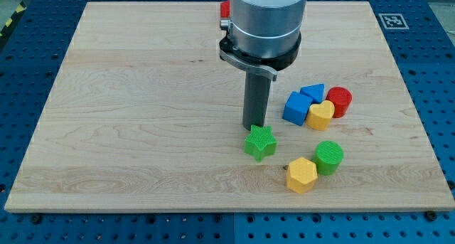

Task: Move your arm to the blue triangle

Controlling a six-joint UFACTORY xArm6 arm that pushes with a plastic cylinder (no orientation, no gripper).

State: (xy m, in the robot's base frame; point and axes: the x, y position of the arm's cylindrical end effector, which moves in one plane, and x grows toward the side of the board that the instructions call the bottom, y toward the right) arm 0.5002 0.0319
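Note:
The blue triangle (313, 93) lies at the view's right, wedged between a blue cube (297, 107), a yellow heart (320, 115) and a red cylinder (340, 101). My tip (255, 126) stands just above a green star (260, 141), touching or nearly touching its top edge. The tip is left of the blue triangle, about a block and a half away, and a little lower in the view.
A green cylinder (329, 157) and a yellow hexagon (301, 174) sit at the lower right. A red block (224, 10) peeks out behind the arm's body at the top. The wooden board (128, 116) ends on a blue perforated table.

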